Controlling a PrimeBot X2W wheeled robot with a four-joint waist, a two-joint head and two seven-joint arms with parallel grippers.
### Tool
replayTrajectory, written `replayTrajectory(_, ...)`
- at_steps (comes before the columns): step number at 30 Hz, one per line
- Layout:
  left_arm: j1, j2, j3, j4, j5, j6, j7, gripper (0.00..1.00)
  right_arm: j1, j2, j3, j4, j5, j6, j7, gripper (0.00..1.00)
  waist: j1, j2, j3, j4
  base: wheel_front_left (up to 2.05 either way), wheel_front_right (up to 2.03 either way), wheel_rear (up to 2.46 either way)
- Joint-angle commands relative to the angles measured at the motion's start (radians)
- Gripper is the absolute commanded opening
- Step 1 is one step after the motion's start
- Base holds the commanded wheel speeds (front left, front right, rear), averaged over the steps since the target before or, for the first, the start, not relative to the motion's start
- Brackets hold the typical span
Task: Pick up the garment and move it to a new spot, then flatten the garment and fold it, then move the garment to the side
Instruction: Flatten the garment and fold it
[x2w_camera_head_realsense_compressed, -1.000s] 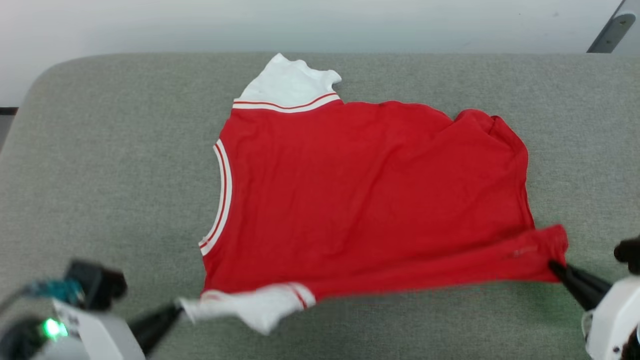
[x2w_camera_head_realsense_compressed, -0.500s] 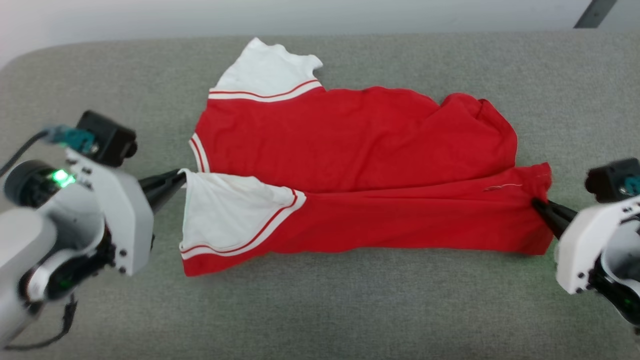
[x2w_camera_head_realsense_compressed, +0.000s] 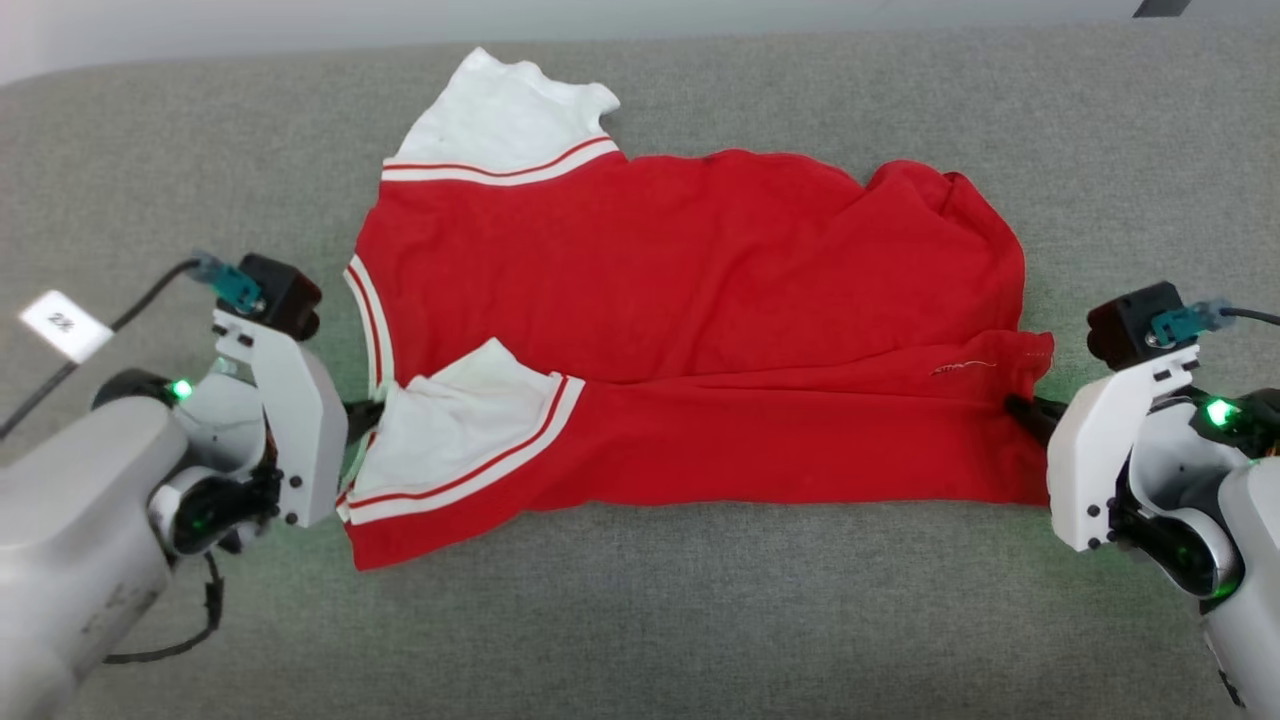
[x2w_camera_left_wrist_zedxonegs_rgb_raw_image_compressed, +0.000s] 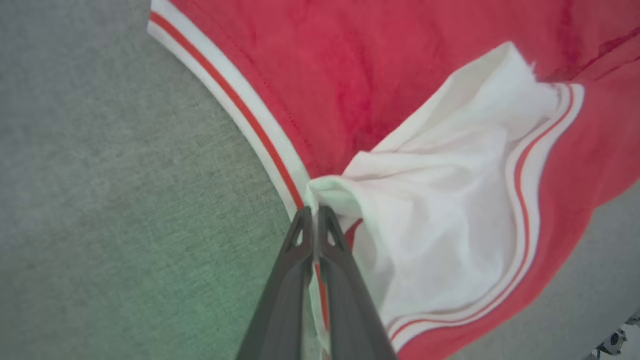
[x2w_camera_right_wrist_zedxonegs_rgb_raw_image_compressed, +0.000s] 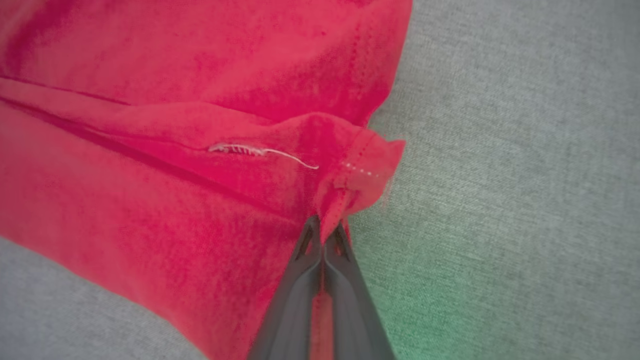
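The grey padded surface (x2w_camera_head_realsense_compressed: 640, 640) lies bare beyond both wrists and in front of the cloth. The garment (x2w_camera_head_realsense_compressed: 690, 270) lies flat between the two grippers, with its near side folded over the body. Both arms reach in low from the sides, fingers pointing inward. The left gripper (x2w_camera_head_realsense_compressed: 366, 414) is pressed together on the white sleeve (x2w_camera_head_realsense_compressed: 450, 420) edge. The right gripper (x2w_camera_head_realsense_compressed: 1022, 408) pinches the red hem corner (x2w_camera_right_wrist_zedxonegs_rgb_raw_image_compressed: 370, 160), just past a loose white thread (x2w_camera_right_wrist_zedxonegs_rgb_raw_image_compressed: 260, 150). From the head, both sets of fingertips show just past their own wrists.

Hem corner of garment (x2w_camera_right_wrist_zedxonegs_rgb_raw_image_compressed: 200, 165) is pinched between closed right gripper (x2w_camera_right_wrist_zedxonegs_rgb_raw_image_compressed: 324, 235) fingers; loose white thread (x2w_camera_right_wrist_zedxonegs_rgb_raw_image_compressed: 260, 151) is seen on the red fold, grey cloth surface (x2w_camera_right_wrist_zedxonegs_rgb_raw_image_compressed: 525, 175) beneath.
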Motion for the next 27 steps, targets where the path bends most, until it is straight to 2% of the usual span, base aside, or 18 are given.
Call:
replayTrajectory(1, 0.002, -0.011, -0.003, 0.023, -0.012, -0.008, 0.011, 0.00, -0.011, 0.004, 0.009, 0.008, 0.008, -0.002, 0.007, 0.00, 0.0000, 0.0000, 0.002, -0.001, 0.00, 0.00, 0.00)
replayTrajectory(3, -0.002, -0.029, -0.004, 0.062, -0.030, -0.016, 0.032, 0.02, -0.024, 0.007, 0.015, 0.028, 0.012, -0.002, 0.018, 0.00, 0.0000, 0.0000, 0.003, -0.001, 0.00, 0.00, 0.00)
replayTrajectory(4, -0.005, -0.038, -0.002, 0.079, -0.039, -0.021, 0.037, 0.08, -0.030, 0.008, 0.022, 0.035, 0.015, -0.002, 0.021, 0.00, 0.0000, 0.0000, 0.003, -0.001, 0.00, 0.00, 0.00)
replayTrajectory(6, -0.016, -0.048, 0.004, 0.106, -0.050, -0.023, 0.043, 0.38, -0.042, 0.011, 0.028, 0.048, 0.022, -0.002, 0.025, 0.00, 0.0000, 0.0000, -0.001, 0.000, 0.00, 0.00, 0.00)
replayTrajectory(8, -0.023, -0.057, 0.011, 0.124, -0.063, -0.027, 0.047, 0.99, -0.050, 0.013, 0.031, 0.060, 0.029, -0.002, 0.029, 0.00, 0.0000, 0.0000, -0.008, 0.002, 0.00, 0.00, 0.00)
replayTrajectory(9, -0.028, -0.058, 0.015, 0.129, -0.069, -0.028, 0.050, 1.00, -0.055, 0.014, 0.030, 0.065, 0.030, -0.002, 0.029, 0.15, 0.0000, 0.0000, -0.013, 0.004, 0.00, 0.00, 0.00)
replayTrajectory(11, -0.040, -0.058, 0.018, 0.134, -0.068, -0.029, 0.051, 1.00, -0.059, 0.011, 0.027, 0.070, 0.030, -0.002, 0.030, 0.53, 0.0000, 0.0000, -0.024, 0.010, 0.00, 0.00, 0.00)
replayTrajectory(12, -0.041, -0.057, 0.021, 0.135, -0.071, -0.029, 0.052, 1.00, -0.060, 0.011, 0.025, 0.068, 0.031, -0.002, 0.025, 1.00, 0.0000, 0.0000, -0.030, 0.013, 0.00, 0.00, 0.00)
replayTrajectory(16, -0.053, -0.049, 0.019, 0.118, -0.059, -0.023, 0.054, 1.00, -0.042, 0.008, 0.004, 0.054, 0.043, -0.002, 0.002, 1.00, 0.0000, 0.0000, -0.058, 0.032, 0.00, 0.00, 0.00)
replayTrajectory(20, -0.052, -0.027, 0.024, 0.069, -0.069, 0.007, 0.071, 1.00, -0.012, 0.005, -0.036, 0.012, 0.034, -0.002, -0.050, 1.00, 0.0000, 0.0000, -0.085, 0.049, 0.00, 0.00, 0.00)
replayTrajectory(27, -0.005, 0.038, 0.032, -0.114, -0.142, 0.123, 0.161, 1.00, 0.059, 0.037, -0.153, -0.112, -0.033, -0.002, -0.203, 1.00, 0.0000, 0.0000, -0.117, 0.058, 0.00, 0.00, 0.00)
